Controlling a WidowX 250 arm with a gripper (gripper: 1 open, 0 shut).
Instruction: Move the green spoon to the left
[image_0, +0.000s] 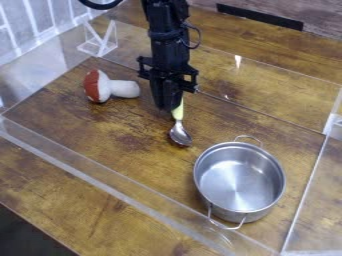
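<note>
Steel pot (241, 181) empty at lower right, green spoon (178, 124) at frame centre, silver bowl on the wooden table (80, 215), pale handle rising beside the narrowed jaws of the gripper (174, 100), mushroom toy (107, 87) lying at left.

Robot lab—clear-walled enclosure (80, 165) on wooden table (80, 215).

My gripper (174, 104) is matt black, hard-looking plastic or metal. The green spoon (178, 125) has a dull pale plastic handle and a shiny metal bowl. The pot (241, 180) is brushed, gleaming steel. The table (80, 140) is dark, grainy wood behind glossy clear plastic walls (120, 190). The mushroom toy (104, 87) looks smooth and matt.
</note>
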